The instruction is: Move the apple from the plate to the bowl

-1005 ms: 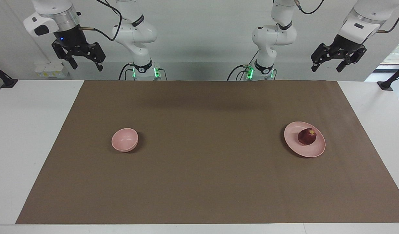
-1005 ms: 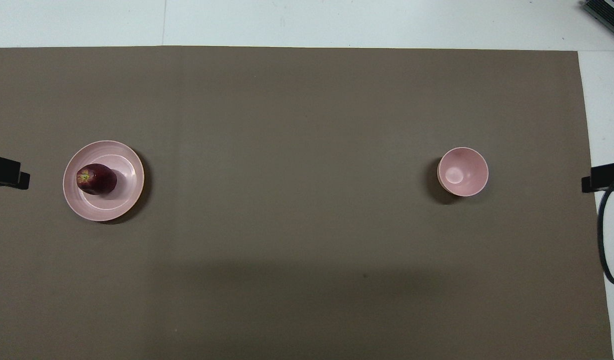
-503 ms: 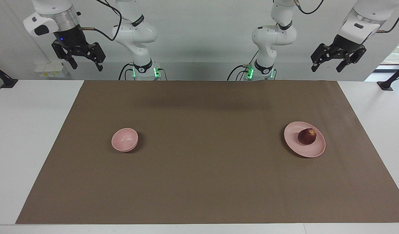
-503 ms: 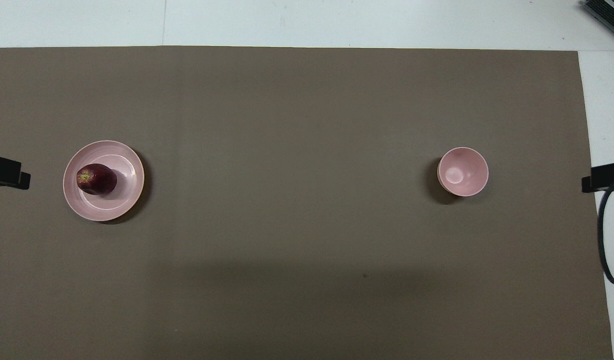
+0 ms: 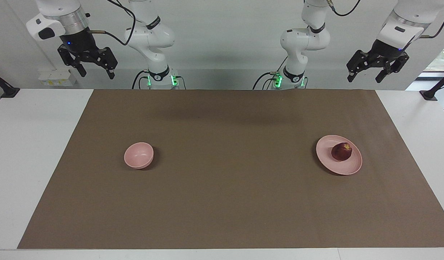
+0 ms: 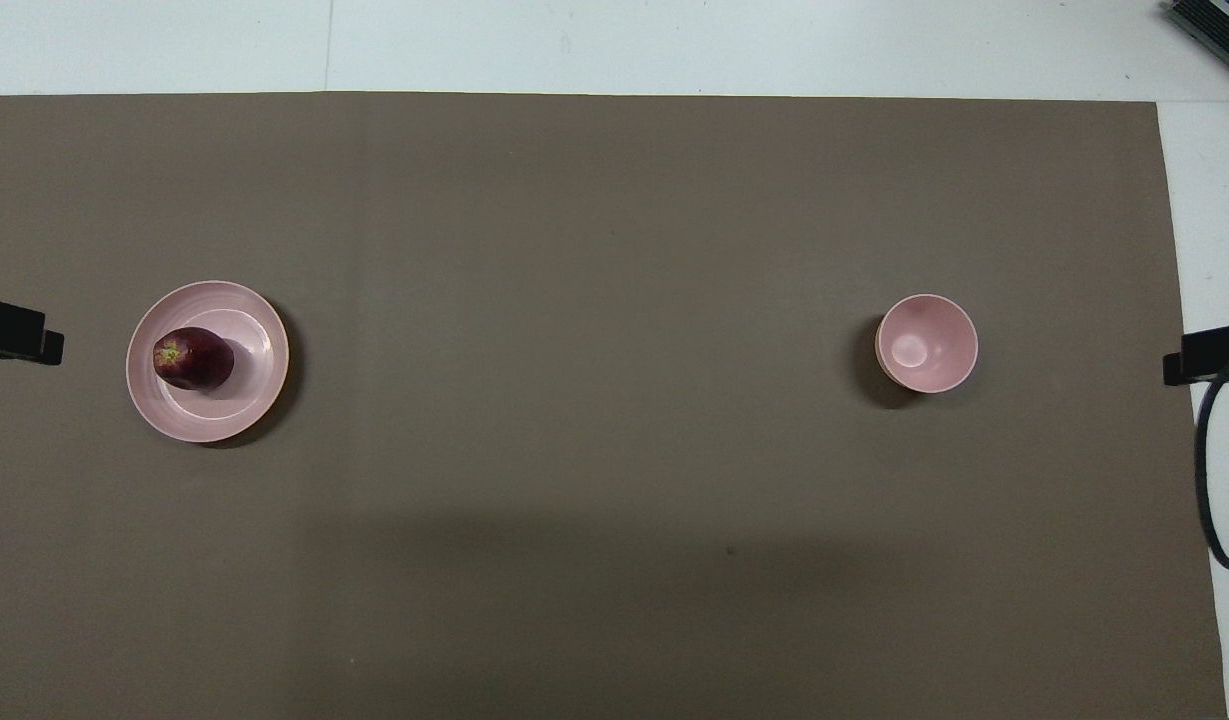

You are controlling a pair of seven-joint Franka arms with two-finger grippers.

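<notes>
Dark red apple (image 5: pixel 341 151) resting on pale pink plate (image 5: pixel 348 167), stem end with its yellowish patch turned toward the left arm's end of the table, sitting off-centre toward that same side of the plate. Plate flat on brown mat (image 5: pixel 229 202), toward the left arm's end. Small pink bowl (image 5: pixel 138 155) upright and holding nothing, well apart from the plate, toward the right arm's end of the mat, about as far from the robots as the plate. From overhead, apple (image 6: pixel 193 358), plate (image 6: pixel 256 385) and bowl (image 6: pixel 926 343) roughly in one line across the mat (image 6: pixel 614 500). White table (image 5: pixel 26 151) showing bare past both ends of the mat. Left gripper (image 5: pixel 366 76) raised high at the left arm's end of the table, about level with the plate, fingers spread apart, gripping nothing. Right gripper (image 5: pixel 96 73) likewise raised at the right arm's end, about level with the bowl, fingers parted, gripping nothing. Both well clear of apple, plate and bowl.
</notes>
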